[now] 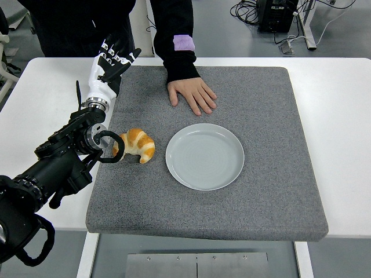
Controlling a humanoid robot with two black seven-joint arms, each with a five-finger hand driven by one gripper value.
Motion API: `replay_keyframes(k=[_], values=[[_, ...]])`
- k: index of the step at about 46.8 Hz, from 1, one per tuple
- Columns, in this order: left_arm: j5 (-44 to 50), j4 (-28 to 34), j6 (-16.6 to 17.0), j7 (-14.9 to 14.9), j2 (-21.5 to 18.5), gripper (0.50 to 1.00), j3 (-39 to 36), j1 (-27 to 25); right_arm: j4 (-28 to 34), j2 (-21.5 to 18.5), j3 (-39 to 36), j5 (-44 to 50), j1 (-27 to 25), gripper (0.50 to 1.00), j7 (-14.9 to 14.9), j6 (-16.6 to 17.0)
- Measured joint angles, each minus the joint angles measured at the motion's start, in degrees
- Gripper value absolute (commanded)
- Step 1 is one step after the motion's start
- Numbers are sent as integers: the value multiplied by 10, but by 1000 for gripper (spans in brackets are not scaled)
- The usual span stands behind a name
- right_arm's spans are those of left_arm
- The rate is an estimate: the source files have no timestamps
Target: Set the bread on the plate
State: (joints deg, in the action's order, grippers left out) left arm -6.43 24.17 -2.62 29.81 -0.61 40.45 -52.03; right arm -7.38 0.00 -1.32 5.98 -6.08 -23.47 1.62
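A golden croissant [137, 145] lies on the grey mat [261, 191], just left of an empty pale grey plate [204, 155]. My left arm comes in from the lower left and runs past the croissant's left side. Its white hand [111, 62] hovers over the mat's far left corner, well beyond the bread, with fingers relaxed and holding nothing. A black cable loop [108, 148] on the arm sits right beside the croissant's left end.
A person in dark clothing stands at the far edge, with one hand [192, 94] resting flat on the mat just behind the plate. The mat lies on a white table [342, 116].
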Motion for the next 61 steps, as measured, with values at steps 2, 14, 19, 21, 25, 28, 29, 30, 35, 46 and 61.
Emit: replay_keyframes(k=[2, 14, 19, 21, 25, 28, 29, 30, 35, 46, 61], values=[[0, 0, 0, 1, 0, 990, 0, 0, 0, 0, 0, 0, 0, 1000, 0, 0], [0, 0, -2, 2, -1, 990, -4, 2, 0, 0, 0, 0, 0, 1000, 0, 0], [-1, 0, -2, 3, -1, 990, -5, 2, 0, 0, 0, 0, 0, 1000, 0, 0], [-1, 0, -2, 3, -1, 990, -5, 4, 0, 0, 0, 0, 0, 1000, 0, 0], [-1, 0, -2, 3, -1, 990, -5, 5, 0, 0, 0, 0, 0, 1000, 0, 0], [-1, 0, -2, 3, 0, 990, -5, 5, 0, 0, 0, 0, 0, 1000, 0, 0], [-1, 0, -2, 3, 0, 990, -5, 5, 0, 0, 0, 0, 0, 1000, 0, 0], [-1, 0, -2, 3, 0, 990, -5, 5, 0, 0, 0, 0, 0, 1000, 0, 0], [-1, 1, -2, 3, -1, 990, -5, 5, 0, 0, 0, 0, 0, 1000, 0, 0], [-1, 1, -3, 4, -1, 990, -5, 5, 0, 0, 0, 0, 0, 1000, 0, 0], [-1, 2, -3, 5, 0, 990, -5, 6, 0, 0, 0, 0, 0, 1000, 0, 0]])
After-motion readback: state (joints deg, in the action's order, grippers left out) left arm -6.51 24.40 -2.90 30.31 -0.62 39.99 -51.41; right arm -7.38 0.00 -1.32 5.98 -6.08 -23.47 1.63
